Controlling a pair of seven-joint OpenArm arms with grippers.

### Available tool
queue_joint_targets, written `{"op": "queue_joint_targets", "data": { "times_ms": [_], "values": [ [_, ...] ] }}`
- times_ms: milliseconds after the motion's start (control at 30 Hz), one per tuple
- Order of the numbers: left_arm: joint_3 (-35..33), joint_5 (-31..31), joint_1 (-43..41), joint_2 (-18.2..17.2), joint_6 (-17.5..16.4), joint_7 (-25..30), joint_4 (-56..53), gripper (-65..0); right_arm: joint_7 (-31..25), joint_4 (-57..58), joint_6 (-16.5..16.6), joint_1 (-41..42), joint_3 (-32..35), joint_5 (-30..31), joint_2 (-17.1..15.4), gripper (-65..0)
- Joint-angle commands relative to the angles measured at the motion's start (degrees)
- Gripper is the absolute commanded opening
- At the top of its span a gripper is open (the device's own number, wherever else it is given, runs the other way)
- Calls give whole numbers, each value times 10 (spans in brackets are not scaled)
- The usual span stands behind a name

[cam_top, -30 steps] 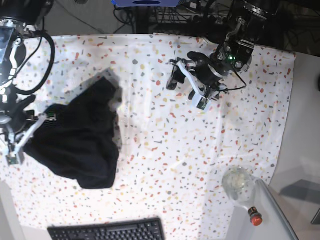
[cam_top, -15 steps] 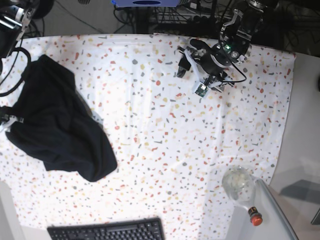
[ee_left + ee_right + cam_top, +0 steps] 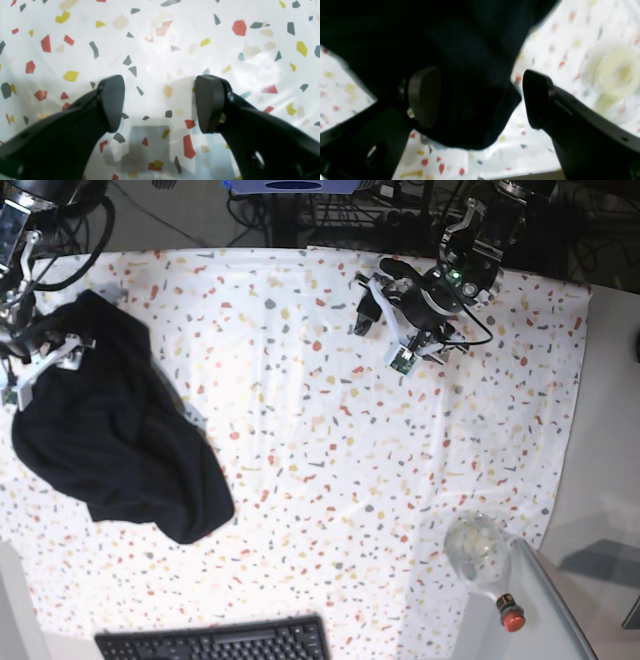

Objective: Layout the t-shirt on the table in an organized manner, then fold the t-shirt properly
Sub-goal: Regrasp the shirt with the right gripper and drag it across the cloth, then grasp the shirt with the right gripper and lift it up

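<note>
The black t-shirt [image 3: 110,440] lies in a crumpled heap on the left part of the speckled table [image 3: 320,440]. My right gripper [image 3: 40,375] hovers over the heap's far left edge. In the right wrist view that gripper [image 3: 480,100] is open, its fingers [image 3: 425,97] wide apart, with blurred dark t-shirt [image 3: 460,50] fabric showing between and behind them. My left gripper [image 3: 368,305] hangs over the bare cloth at the far right, well away from the shirt. In the left wrist view it [image 3: 160,102] is open with only the table [image 3: 160,50] beneath it.
A black keyboard [image 3: 215,642] lies at the near edge. A clear glass vessel [image 3: 478,548] and a small red-topped object [image 3: 510,615] stand at the near right corner. The cloth ends at the right on a grey surface [image 3: 610,430].
My right gripper has gone from shut to open and moved toward the far left. The t-shirt shifted left and settled into a heap. The left arm moved slightly back.
</note>
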State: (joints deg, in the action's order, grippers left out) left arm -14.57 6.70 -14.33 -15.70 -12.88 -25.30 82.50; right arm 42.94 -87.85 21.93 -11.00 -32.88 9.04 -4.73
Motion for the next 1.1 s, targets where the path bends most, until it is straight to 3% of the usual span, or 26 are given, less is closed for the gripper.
{"op": "queue_joint_targets", "data": {
  "times_ms": [0, 100, 267, 400, 567, 800, 1067],
  "values": [
    [1, 2, -1, -3, -3, -12, 4, -230, -18, -7, 3, 9, 2, 9, -8, -170],
    [1, 2, -2, -3, -3, -12, 4, -230, -26, -37, 8, -13, 24, 9, -7, -170],
    [1, 2, -2, -3, -3, -12, 2, -230, -77, -136, 8, -66, 145, 5, -23, -170],
    [1, 2, -2, -3, -3, -12, 4, -230, -77, -157, 7, -75, 268, -58, -31, -176],
    [1, 2, -2, -3, -3, -12, 4, -230, -81, -142, 4, -57, 367, -150, -27, -278],
    [4, 2, -10, -6, -3, -12, 1, -230, -78, -56, 4, 15, 371, -153, -25, -282],
    [116, 2, -32, 14, -5, -12, 2, -230, -82, 59, 3, 81, 371, -153, -27, -287]
  ]
}}
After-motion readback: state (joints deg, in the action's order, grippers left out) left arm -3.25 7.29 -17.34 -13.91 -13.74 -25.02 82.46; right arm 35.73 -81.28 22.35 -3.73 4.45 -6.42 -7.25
